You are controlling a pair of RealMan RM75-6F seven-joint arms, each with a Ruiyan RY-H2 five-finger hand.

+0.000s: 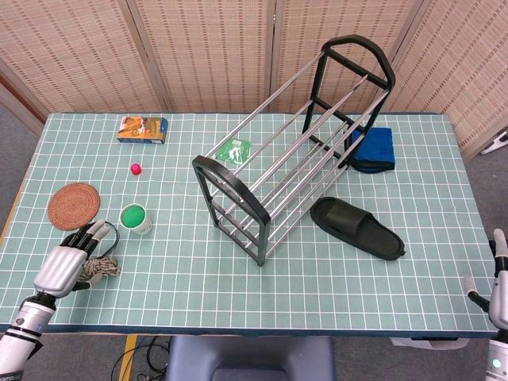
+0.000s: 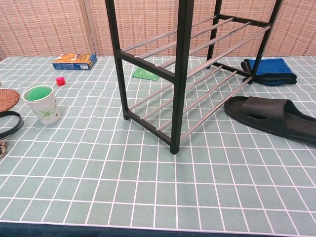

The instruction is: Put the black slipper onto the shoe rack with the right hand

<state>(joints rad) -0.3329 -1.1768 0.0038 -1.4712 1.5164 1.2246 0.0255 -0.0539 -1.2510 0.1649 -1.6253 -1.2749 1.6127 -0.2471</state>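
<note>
While our left hand [image 1: 70, 266] rests at the near left edge of the table [image 1: 238, 305], its fingers [image 1: 89, 236] lie close together, extended flat and pointing away from us, with nothing visibly held. Just beside those fingers, on their right, lies a small bundle of twine [image 1: 101, 269], and a black ring [image 1: 108, 235] curves at the fingertips. Beyond the fingertips sits a round woven coaster [image 1: 74, 205]; to their right stands a white cup with a green inside [image 1: 136, 218], with a small red cap [image 1: 136, 168] and an orange-and-blue box [image 1: 143, 129] farther off.

Moving right, the shoe rack [image 1: 290, 147] stands across the middle of the table, black end frames joined by silver bars. A green packet [image 1: 234, 149] lies under its far side, and a folded blue cloth [image 1: 375, 148] sits at its far right end.

The black slipper [image 1: 355, 228] lies sole-down on the table just beside the rack's right side, untouched and well apart from both hands.

At the far right edge, our right hand [image 1: 497, 290] is only partly in view, off the table; two fingertips [image 1: 498, 240] show apart, but we cannot tell the rest of its pose.
</note>
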